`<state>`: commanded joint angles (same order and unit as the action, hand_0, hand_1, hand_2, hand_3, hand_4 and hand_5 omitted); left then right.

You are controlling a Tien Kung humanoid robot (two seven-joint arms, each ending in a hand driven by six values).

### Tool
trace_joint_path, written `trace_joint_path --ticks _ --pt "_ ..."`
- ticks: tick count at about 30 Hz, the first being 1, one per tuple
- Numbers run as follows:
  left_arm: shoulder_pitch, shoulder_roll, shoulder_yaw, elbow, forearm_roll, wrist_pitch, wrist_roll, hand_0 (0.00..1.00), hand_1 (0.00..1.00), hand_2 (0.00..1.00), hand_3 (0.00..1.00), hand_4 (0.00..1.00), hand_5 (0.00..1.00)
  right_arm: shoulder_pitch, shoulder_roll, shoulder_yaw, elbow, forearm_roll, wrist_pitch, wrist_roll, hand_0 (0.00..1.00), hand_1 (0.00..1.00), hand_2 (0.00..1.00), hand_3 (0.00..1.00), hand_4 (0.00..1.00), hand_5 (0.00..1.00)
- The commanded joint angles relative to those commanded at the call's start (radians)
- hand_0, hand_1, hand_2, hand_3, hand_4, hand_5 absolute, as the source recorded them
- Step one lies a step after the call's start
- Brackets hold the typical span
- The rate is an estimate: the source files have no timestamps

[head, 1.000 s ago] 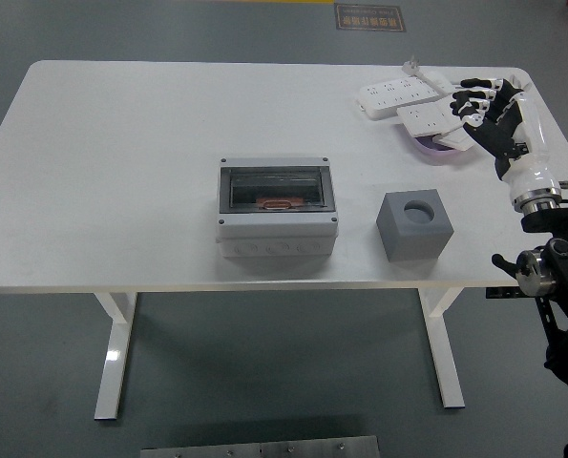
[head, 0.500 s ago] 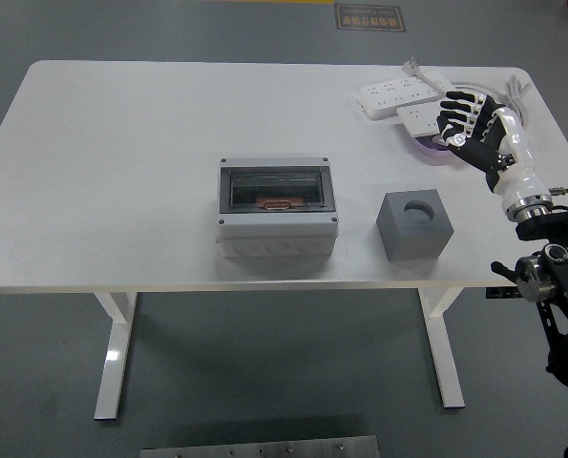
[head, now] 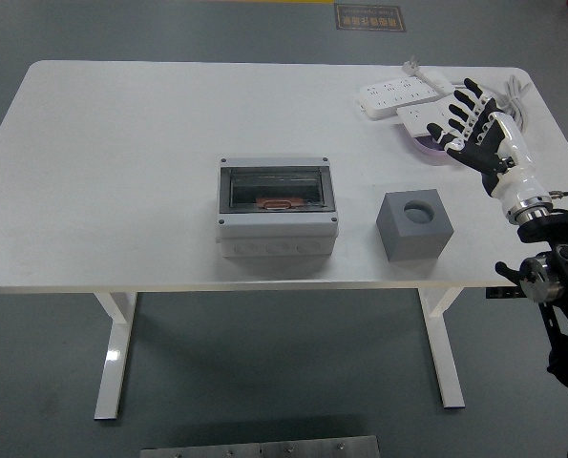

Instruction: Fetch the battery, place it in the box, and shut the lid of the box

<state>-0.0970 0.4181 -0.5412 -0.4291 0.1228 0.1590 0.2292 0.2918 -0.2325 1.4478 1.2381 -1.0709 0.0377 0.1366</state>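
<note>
A grey junction box with a dark clear lid sits at the table's middle; the lid lies shut and a copper-coloured part shows through it. My right hand hovers at the back right with fingers spread, holding nothing, above a purple dish. No battery is plainly visible; the dish's contents are partly hidden by the hand. The left arm is out of view.
A grey cube with a round recess stands right of the box. Two white power strips and a cable lie at the back right corner. The white table edge runs close to my right forearm.
My right hand hardly moved, but its fingers went from curled to spread. The box and the cube have not moved.
</note>
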Motion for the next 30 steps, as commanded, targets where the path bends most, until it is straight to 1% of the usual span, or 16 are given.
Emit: trace_joint_path --ticks 1,2,7,8,25,27,30 --pt "0.0 0.0 0.0 0.0 0.0 0.0 0.0 0.641 0.705 0.572 0.562 0.614 0.062 0.0 0.0 0.0 0.0 0.002 0.0 0.0 0.994 0.982 0.998 0.998 0.998 0.357" --pt "0.0 0.0 0.0 0.0 0.0 0.0 0.0 0.641 0.705 0.571 0.562 0.615 0.061 0.0 0.0 0.0 0.0 0.003 0.001 0.0 0.998 0.979 0.993 0.998 0.998 0.998" --pt "0.001 0.001 0.0 0.0 0.0 0.0 0.0 0.641 0.705 0.571 0.562 0.615 0.061 0.0 -0.001 -0.003 -0.001 0.017 0.001 0.006 0.998 0.979 0.993 0.998 0.998 0.998" --pt "0.001 0.001 0.0 0.0 0.001 0.0 0.0 0.642 0.704 0.57 0.562 0.616 0.061 0.0 -0.001 -0.003 -0.001 0.021 0.0 0.008 0.998 0.972 0.976 0.989 0.998 0.998" --pt "0.002 0.002 0.005 0.001 -0.009 0.001 -0.004 0.644 0.704 0.57 0.561 0.616 0.062 -0.007 -0.006 0.012 0.0 0.055 -0.013 0.045 0.998 0.961 0.972 0.989 0.998 0.998" --pt "0.003 0.002 0.007 0.001 -0.013 0.0 -0.006 0.645 0.704 0.569 0.562 0.615 0.058 -0.006 -0.007 0.01 0.0 0.055 -0.019 0.055 0.998 0.952 0.96 0.981 0.998 0.998" --pt "0.005 0.002 0.01 0.0 -0.017 0.0 -0.007 0.645 0.704 0.569 0.562 0.615 0.058 -0.004 -0.011 0.003 -0.005 0.056 -0.045 0.089 0.998 0.952 0.96 0.981 0.998 0.998"
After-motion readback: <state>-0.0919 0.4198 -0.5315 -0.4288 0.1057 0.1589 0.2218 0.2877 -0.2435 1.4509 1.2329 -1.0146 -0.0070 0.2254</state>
